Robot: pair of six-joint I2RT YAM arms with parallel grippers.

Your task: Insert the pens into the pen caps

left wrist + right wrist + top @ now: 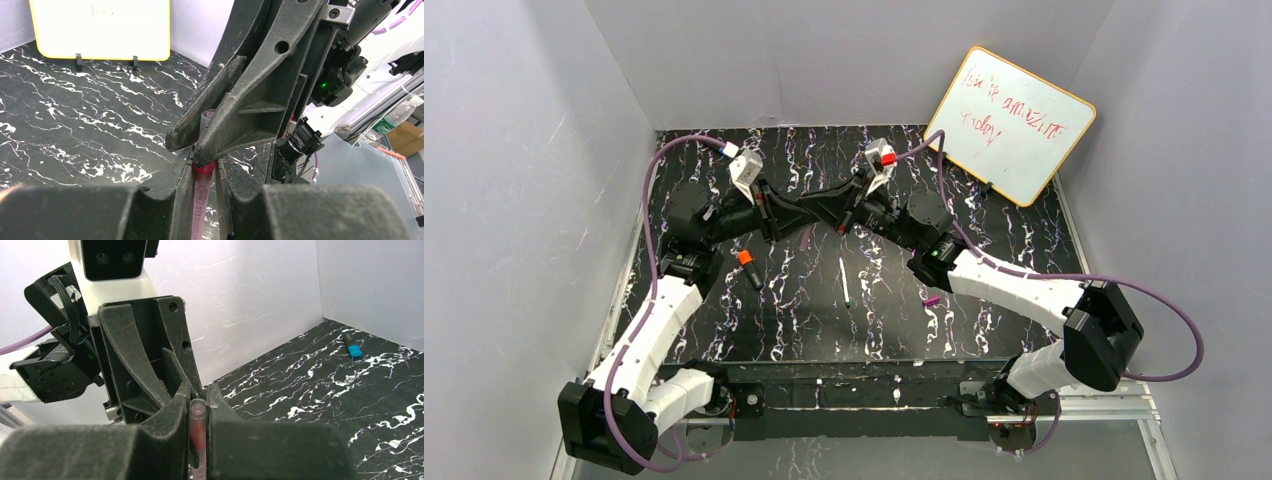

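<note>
My two grippers meet above the middle of the mat. My left gripper (802, 214) (205, 170) is shut on the thin pink pen (201, 200), whose red end points up into the other jaws. My right gripper (836, 206) (198, 396) is shut on the pale pink cap (198, 412) (206, 118), and the pen's red tip shows inside it. The thin white pen (844, 281) lies on the mat below them. The short black marker (753, 275) with an orange end lies at the left. The magenta cap (932, 299) lies at the right.
A yellow-framed whiteboard (1012, 124) leans at the back right corner. A black marker with a blue end (352, 346) lies near the back wall. White walls close in the black marbled mat (724, 320) on three sides.
</note>
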